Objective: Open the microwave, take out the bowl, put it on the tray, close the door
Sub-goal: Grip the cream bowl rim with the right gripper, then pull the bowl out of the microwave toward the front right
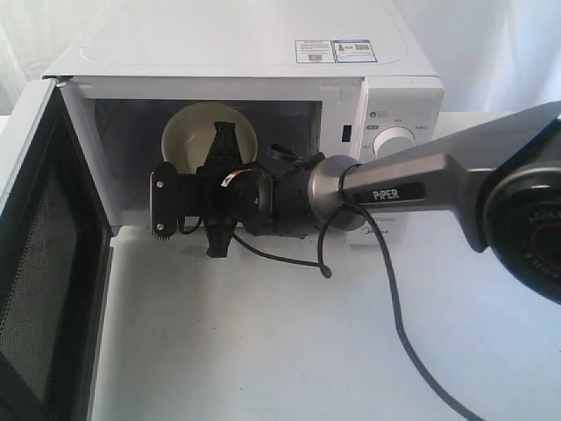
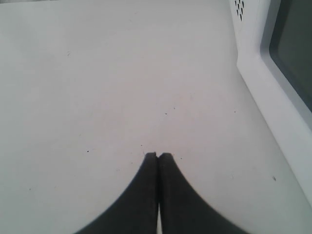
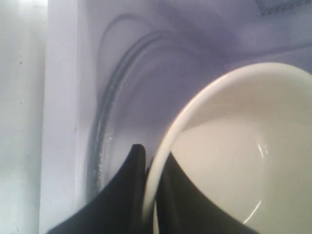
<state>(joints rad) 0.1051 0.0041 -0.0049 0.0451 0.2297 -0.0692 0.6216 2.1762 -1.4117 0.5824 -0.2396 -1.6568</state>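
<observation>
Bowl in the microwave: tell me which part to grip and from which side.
Pinch the bowl by its thin rim, one finger inside, one outside, reaching through the open microwave front. Its smooth wall has no handle; the right gripper grips it so.

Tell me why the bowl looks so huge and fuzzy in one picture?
Right wrist view: the bowl sits right by the lens, so it looks huge and soft. Exterior view: bright light washes out the microwave top. Left wrist view: the left tool is a dark, soft-edged shape.

White tabletop (image 1: 263, 351) w/ tiny dark specks, pale wall (image 1: 491, 44) behind, bright diffuse light.
</observation>
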